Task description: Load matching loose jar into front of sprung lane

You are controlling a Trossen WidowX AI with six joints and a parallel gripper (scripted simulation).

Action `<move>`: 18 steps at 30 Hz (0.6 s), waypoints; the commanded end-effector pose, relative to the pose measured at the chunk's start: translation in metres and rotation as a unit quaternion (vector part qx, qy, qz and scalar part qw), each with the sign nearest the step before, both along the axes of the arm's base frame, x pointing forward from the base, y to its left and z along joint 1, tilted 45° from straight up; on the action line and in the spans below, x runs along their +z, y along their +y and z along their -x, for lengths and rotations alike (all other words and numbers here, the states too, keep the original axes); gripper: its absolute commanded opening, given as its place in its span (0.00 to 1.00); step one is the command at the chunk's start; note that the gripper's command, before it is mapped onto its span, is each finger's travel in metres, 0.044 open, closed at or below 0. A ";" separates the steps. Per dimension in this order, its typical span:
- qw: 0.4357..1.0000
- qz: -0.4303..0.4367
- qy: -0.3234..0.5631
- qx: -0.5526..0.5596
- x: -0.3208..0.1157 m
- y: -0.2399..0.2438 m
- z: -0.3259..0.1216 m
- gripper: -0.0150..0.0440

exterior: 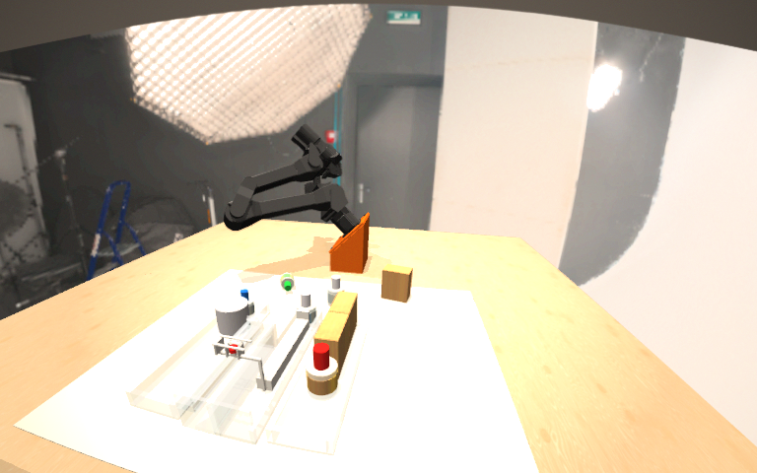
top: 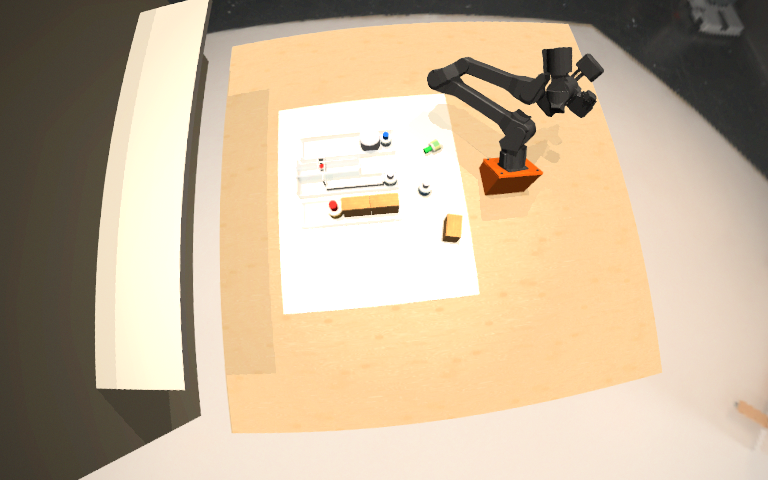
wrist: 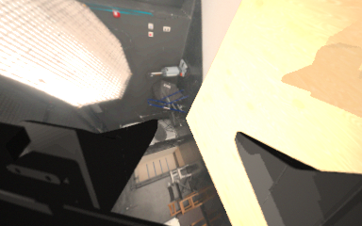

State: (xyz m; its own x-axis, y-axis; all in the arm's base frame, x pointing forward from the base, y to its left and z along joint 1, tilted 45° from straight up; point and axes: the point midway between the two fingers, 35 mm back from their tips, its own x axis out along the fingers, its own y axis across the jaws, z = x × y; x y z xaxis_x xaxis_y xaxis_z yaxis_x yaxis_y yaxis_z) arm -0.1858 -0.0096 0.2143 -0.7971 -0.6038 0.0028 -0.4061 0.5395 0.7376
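Observation:
My gripper [wrist: 195, 129] is open and empty, with the arm folded back high above its base, far from the jars. The sprung lane [exterior: 221, 427] is the clear middle channel. A grey-capped jar [top: 390, 179] [exterior: 306, 311] stands at its robot-side end, at the end of a long dark grey bar [top: 352, 185] [exterior: 286, 359]. The pusher plate cannot be made out. A matching loose grey-capped jar [top: 424, 189] [exterior: 334, 296] stands upright on the white sheet between the lanes and the arm. The wrist view shows no jar.
A green-capped jar [top: 434, 146] [exterior: 287, 282] lies on its side. A wooden block [top: 452, 228] [exterior: 396, 283] stands nearer the base. One side lane holds a grey cylinder [exterior: 232, 317] and blue-capped jar [top: 385, 139]; the other holds a red-capped jar [exterior: 321, 377] and wooden blocks [top: 370, 205].

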 end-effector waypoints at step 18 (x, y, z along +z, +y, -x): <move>0.811 -0.002 -0.189 -0.554 -0.059 0.244 -0.052 1.00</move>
